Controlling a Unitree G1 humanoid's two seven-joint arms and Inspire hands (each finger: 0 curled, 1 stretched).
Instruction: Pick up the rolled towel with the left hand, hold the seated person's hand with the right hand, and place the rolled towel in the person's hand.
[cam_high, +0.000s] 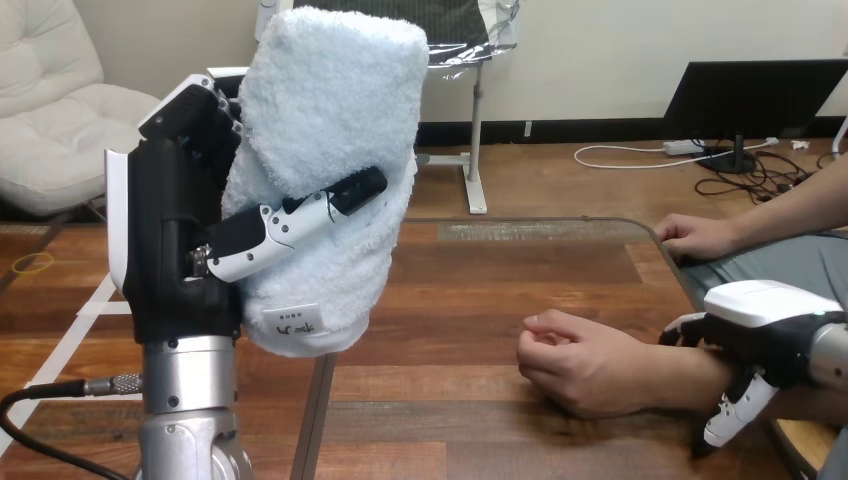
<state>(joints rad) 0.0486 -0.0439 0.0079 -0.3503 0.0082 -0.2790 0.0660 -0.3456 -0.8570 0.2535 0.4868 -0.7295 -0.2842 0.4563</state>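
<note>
Gripped the rolled towel (330, 120) above the desk (480, 280) in the left robot hand (185, 230); reached around the person's wrist (690, 375) with the right robot hand (765, 320); judged soft, light, compressible, best held mid-roll

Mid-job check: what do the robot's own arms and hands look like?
The left hand: black blocky body, white back shell, black-and-white jointed fingers, silver cylindrical forearm. The right hand: rounded white shell over black, black-and-white fingers, silver forearm.
</note>
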